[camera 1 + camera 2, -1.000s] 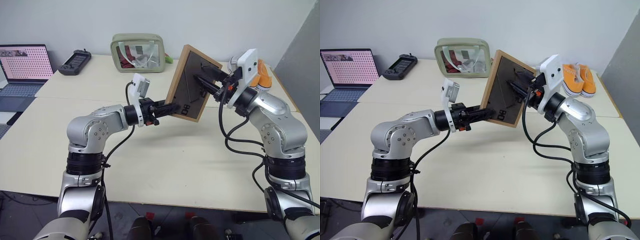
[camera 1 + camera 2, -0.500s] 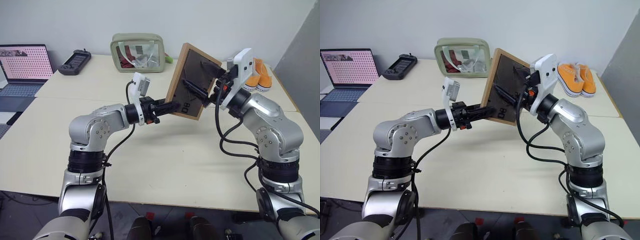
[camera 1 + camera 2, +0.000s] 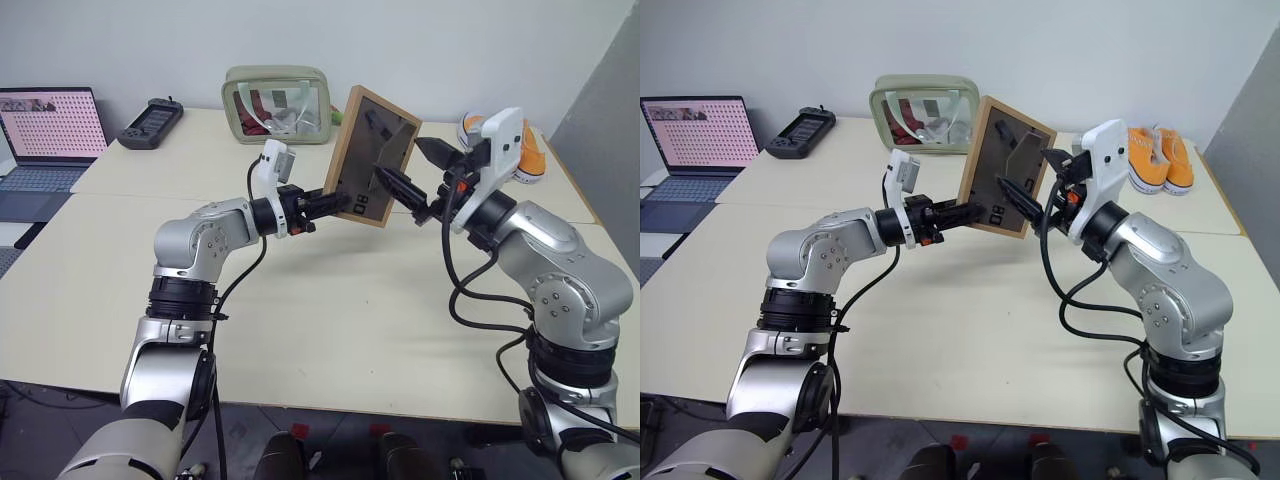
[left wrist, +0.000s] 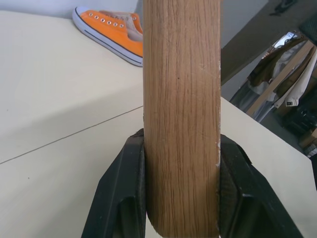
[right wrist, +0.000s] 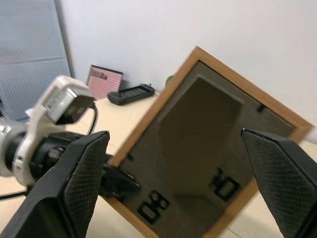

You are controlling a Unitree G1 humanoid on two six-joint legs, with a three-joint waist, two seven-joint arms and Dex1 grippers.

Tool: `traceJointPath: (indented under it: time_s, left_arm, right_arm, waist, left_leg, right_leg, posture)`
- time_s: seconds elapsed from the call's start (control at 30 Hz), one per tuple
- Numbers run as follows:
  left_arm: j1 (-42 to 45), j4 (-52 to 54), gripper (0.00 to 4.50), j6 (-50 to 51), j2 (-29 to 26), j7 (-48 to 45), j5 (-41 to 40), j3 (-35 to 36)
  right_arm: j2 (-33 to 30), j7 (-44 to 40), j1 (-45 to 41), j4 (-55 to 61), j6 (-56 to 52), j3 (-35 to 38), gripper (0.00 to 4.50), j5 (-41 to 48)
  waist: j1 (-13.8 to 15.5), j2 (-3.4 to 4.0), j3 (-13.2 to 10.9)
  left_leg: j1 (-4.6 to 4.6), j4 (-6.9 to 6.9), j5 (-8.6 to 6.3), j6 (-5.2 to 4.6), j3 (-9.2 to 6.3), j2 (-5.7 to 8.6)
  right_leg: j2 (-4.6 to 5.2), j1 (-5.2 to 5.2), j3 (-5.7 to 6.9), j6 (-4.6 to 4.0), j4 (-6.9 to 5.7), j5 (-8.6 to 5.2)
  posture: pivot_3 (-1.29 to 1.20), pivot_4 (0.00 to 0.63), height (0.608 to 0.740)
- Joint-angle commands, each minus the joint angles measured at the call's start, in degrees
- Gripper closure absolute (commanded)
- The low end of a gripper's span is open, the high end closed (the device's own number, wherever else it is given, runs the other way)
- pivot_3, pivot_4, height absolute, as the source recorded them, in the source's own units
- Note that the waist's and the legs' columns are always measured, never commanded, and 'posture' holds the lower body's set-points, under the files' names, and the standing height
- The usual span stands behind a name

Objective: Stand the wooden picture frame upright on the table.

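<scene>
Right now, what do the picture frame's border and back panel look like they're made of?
Wooden picture frame border: light wood, matte; the left wrist view shows clear grain on the edge clamped by the left gripper. Back panel: dark grey-brown, flat and dull, likely fibreboard or card, can't tell which.

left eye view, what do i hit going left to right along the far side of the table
open laptop with pink screen → black handheld game controller → pale green pouch with clear window → light-wood picture frame held up → orange canvas shoes
</scene>
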State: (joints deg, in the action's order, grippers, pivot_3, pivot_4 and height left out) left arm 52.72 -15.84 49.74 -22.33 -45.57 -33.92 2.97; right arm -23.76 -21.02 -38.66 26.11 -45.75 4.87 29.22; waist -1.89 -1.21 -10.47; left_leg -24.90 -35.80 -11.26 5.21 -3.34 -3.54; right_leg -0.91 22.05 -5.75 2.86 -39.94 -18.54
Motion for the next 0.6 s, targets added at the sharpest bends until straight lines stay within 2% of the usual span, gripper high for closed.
traceJointPath:
  time_s: [0.03,0.13,0.2,0.23,0.37,0.47,0.6]
  left_arm:
    - [2.7,6.1,3.22,3.1,1.5,0.4,-4.5,2.3]
    - [2.8,8.5,3.22,5.7,2.1,1.4,-6.2,3.0]
    - [3.2,8.9,3.22,8.7,2.3,3.3,-8.0,4.6]
    - [3.4,8.9,3.22,10.7,2.3,4.3,-9.1,5.6]
    - [3.2,9.3,3.22,16.0,0.4,5.9,-10.7,7.2]
    - [3.0,9.1,3.22,19.1,-1.5,6.3,-11.3,7.5]
    - [3.6,7.4,3.22,28.7,-1.2,9.5,-14.0,10.4]
  right_arm:
    - [-4.2,-2.5,0.7,-3.3,7.1,-3.0,0.01,-6.7]
    - [-9.4,-5.4,2.9,-6.9,15.9,-5.7,0.01,-13.8]
    - [-14.8,-7.2,5.8,-9.7,25.7,-6.2,0.01,-20.4]
    - [-18.1,-8.4,7.8,-11.5,31.7,-6.1,0.01,-23.6]
    - [-25.0,-10.3,12.3,-18.2,47.3,-4.5,0.01,-30.0]
    - [-28.2,-9.0,13.2,-23.7,59.3,-4.7,0.01,-35.2]
    - [-29.6,-1.7,10.7,-33.5,76.9,-7.3,0.01,-46.2]
  waist:
    - [0.0,0.0,0.0]
    - [0.0,-0.02,0.0]
    - [0.2,-0.02,0.0]
    - [0.1,-0.02,0.0]
    - [0.0,0.0,-0.1]
    - [-0.6,0.0,-0.1]
    - [-0.8,0.01,-0.1]
  left_leg:
    - [0.0,-0.01,0.0,0.0,0.0,0.0]
    - [-0.01,0.0,0.0,0.0,0.0,-0.01]
    - [-0.02,0.01,0.0,0.0,0.01,0.02]
    - [-0.02,0.01,0.0,0.0,0.01,0.03]
    - [-0.01,0.0,0.0,0.0,0.05,0.02]
    - [0.02,-0.03,0.0,0.0,0.06,0.0]
    - [0.04,-0.07,0.02,0.02,0.07,0.0]
  right_leg:
    - [0.0,0.0,0.0,0.0,0.0,0.0]
    - [0.0,0.0,0.01,0.0,0.02,0.0]
    - [0.01,0.0,-0.01,0.0,0.02,0.0]
    - [0.01,0.0,-0.01,0.01,0.05,0.0]
    - [0.01,0.0,-0.05,0.02,0.05,-0.01]
    - [0.0,0.0,-0.07,0.01,0.0,-0.01]
    - [0.0,-0.01,-0.07,0.01,-0.04,0.0]
  posture:
    - [0.0,0.15,0.74]
    - [0.0,0.15,0.74]
    - [0.0,0.15,0.74]
    - [0.0,0.15,0.74]
    - [0.0,0.15,0.74]
    - [0.0,0.15,0.74]
    - [0.0,0.15,0.74]
